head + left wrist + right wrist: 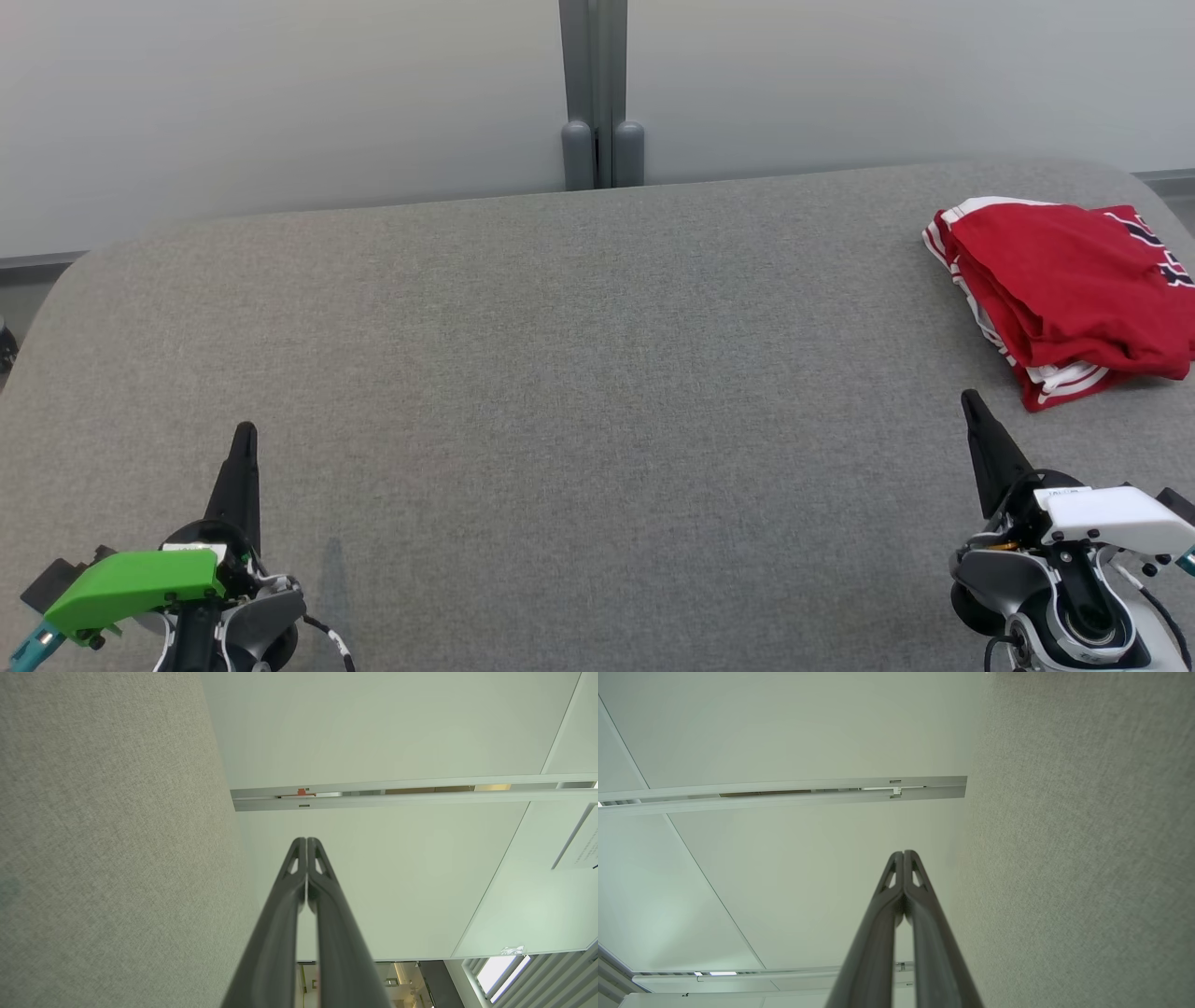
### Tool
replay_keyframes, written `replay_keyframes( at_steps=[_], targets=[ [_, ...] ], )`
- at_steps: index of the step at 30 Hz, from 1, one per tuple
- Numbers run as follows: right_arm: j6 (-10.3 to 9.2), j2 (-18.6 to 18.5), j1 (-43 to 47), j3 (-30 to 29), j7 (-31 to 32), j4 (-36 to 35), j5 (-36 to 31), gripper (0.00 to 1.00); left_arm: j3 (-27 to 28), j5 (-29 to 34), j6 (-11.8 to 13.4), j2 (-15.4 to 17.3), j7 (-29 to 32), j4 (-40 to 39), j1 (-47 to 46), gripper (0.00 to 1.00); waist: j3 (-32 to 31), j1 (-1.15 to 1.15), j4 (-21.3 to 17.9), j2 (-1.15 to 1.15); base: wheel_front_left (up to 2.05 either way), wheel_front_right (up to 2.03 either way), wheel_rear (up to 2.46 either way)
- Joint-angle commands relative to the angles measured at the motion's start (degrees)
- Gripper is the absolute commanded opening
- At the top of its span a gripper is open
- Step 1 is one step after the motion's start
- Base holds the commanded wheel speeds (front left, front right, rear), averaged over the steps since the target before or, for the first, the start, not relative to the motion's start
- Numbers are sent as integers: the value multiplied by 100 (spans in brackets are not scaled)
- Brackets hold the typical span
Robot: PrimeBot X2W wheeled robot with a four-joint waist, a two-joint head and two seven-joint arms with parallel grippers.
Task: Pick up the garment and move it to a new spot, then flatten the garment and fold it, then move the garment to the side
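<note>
The garment [1074, 289] is red with white striped trim and dark lettering. It lies folded in a compact stack at the far right of the grey table [579, 355], partly cut off by the head view's right edge. My right gripper [971, 403] is shut and empty, at the lower right, just short of the garment's near corner and apart from it. At the lower left, far from the garment, my left gripper [245, 435] is shut and empty. Both wrist views show the fingertips pressed together: the left gripper [306, 841], the right gripper [903, 853].
The table has rounded far corners and a pale wall behind it. A grey post [597, 93] with two rounded feet stands at the middle of the far edge. The grey cloth stretches bare from the left side across the middle.
</note>
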Motion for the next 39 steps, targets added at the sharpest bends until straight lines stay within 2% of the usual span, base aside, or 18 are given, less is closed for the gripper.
replay_keyframes(
  at_steps=[1, 39],
  targets=[
    [2, -3, -66, -14, 12, 8, -30, 0, 28, 46, -1, 4, 6, 11, -79, 0, 0, 0, 0, 0, 0, 0, 0],
    [2, 12, -68, -31, 31, 11, -37, 0, 76, 88, 5, -38, 53, 11, -82, 0, 0, 0, 0, 0, 0, 0, 0]
  ],
)
